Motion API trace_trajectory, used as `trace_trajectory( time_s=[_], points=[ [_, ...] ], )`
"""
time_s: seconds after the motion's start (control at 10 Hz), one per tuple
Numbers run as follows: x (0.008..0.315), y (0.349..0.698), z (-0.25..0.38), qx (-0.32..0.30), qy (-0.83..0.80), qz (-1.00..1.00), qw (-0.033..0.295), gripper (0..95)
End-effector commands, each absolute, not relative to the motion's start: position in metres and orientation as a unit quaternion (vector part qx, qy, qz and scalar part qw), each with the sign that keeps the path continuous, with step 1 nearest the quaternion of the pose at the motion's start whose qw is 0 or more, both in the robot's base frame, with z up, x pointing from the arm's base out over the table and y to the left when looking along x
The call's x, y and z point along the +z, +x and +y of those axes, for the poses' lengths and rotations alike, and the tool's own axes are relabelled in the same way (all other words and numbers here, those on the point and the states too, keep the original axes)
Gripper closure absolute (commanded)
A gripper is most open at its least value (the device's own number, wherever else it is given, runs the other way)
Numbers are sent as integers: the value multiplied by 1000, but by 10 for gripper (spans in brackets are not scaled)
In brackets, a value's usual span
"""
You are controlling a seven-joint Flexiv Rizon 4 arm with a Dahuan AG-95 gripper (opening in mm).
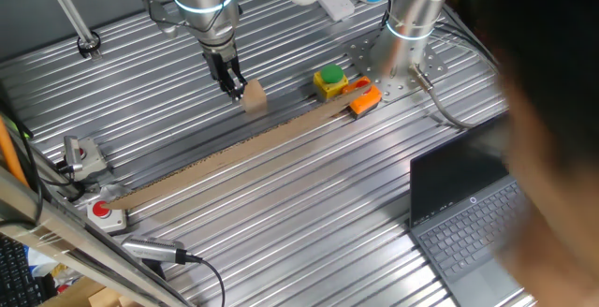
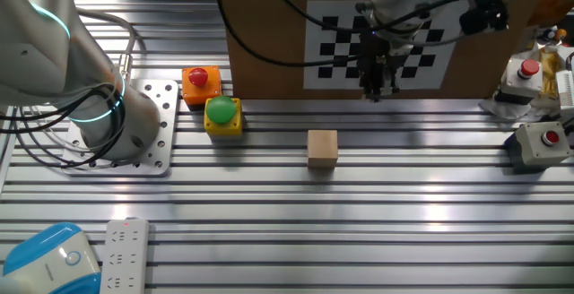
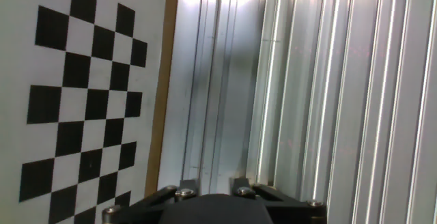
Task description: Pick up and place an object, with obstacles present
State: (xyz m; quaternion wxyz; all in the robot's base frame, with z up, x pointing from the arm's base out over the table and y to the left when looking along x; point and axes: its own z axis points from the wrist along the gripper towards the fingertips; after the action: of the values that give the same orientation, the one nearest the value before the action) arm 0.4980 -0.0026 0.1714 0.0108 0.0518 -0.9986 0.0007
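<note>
I get one fixed view from high up, looking down along the strip [image 1: 234,153]. The other faces the checkerboard [image 2: 377,38] head-on, closer. Both share the block [image 1: 254,96] (and green button [image 2: 222,110]). My hand view looks straight down at the table [image 3: 328,80].

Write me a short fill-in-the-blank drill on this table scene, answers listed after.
1. The button on the yellow box is ____.
2. The gripper holds ____.
3. The brown block rests on the ____.
4. The board behind the gripper carries a black-and-white ____ pattern.

Answers: green; nothing; table; checkerboard
</note>
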Motion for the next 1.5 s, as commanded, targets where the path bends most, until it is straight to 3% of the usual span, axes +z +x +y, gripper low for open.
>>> trace_trajectory(
  time_s=[0.1,1.5],
  points=[
    [171,498,-3,2,41,-999,9,950],
    [176,484,-21,-18,-3,-1000,10,950]
  ],
)
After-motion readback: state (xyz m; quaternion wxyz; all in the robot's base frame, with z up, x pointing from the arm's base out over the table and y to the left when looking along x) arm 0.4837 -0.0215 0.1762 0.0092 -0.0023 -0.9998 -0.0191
